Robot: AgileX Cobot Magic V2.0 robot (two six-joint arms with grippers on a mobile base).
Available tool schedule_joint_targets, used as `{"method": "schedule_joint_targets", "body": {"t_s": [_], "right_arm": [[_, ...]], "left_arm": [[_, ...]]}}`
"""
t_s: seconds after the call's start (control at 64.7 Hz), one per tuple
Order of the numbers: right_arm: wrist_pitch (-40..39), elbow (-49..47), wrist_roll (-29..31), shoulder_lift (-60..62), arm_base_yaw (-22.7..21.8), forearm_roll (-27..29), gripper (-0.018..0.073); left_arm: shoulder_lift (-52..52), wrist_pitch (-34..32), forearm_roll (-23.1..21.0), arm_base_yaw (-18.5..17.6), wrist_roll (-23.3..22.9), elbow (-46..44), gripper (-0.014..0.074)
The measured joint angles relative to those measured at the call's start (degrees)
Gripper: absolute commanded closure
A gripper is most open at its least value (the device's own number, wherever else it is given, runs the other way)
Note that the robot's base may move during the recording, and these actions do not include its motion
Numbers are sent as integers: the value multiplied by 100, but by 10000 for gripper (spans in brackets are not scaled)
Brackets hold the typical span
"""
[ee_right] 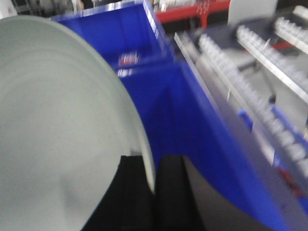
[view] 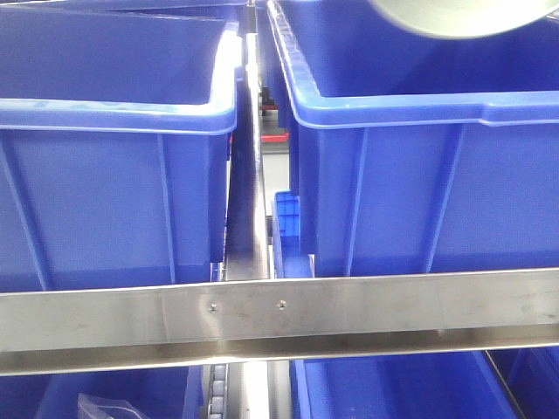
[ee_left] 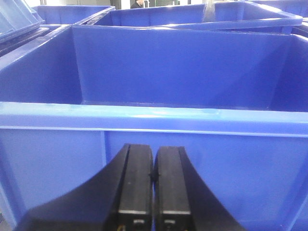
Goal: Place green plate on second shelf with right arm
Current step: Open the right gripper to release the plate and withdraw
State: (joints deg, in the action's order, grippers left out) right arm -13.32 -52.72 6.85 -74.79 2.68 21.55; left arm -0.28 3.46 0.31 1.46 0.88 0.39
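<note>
My right claw [ee_right: 151, 175] is clamped on the green plate [ee_right: 57, 120]. The rim runs edge-on between the two black fingers [ee_right: 174, 192], and the pale face spreads up and to the left of the claw, filling that side of the wrist view. The picture is blurred, so I can't read the grip any finer than that. Ahead of the claw and below it lies the open right blue bin [view: 393, 175], and off to the claw's right run the roller tracks [ee_right: 250, 62] of the rack. On the front camera only a sliver of the plate shows, at the top edge, hanging above that bin and clear of its rim.

My left claw [ee_left: 153, 177] is closed, its fingers pressed together with nothing between them. It sits just in front of the near wall of the left blue bin [ee_left: 144, 77], below the bin's lip, and the bin's hollow opens up beyond it. A steel rail [view: 279, 319] crosses the shelf front beneath both bins.
</note>
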Motion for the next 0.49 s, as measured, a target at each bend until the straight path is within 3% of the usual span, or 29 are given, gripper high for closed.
{"method": "schedule_joint_targets", "body": {"t_s": [0.108,0.294,0.494], "right_arm": [[383,-253,0,-322,0,0,433],[673,-482,-230,-570,0,220,-8],[728,-525,-290,-648,0,409,-1]], "left_arm": [[0,0,0,0,0,0,466],[0,0,0,0,0,0,466],[0,0,0,0,0,0,466]]}}
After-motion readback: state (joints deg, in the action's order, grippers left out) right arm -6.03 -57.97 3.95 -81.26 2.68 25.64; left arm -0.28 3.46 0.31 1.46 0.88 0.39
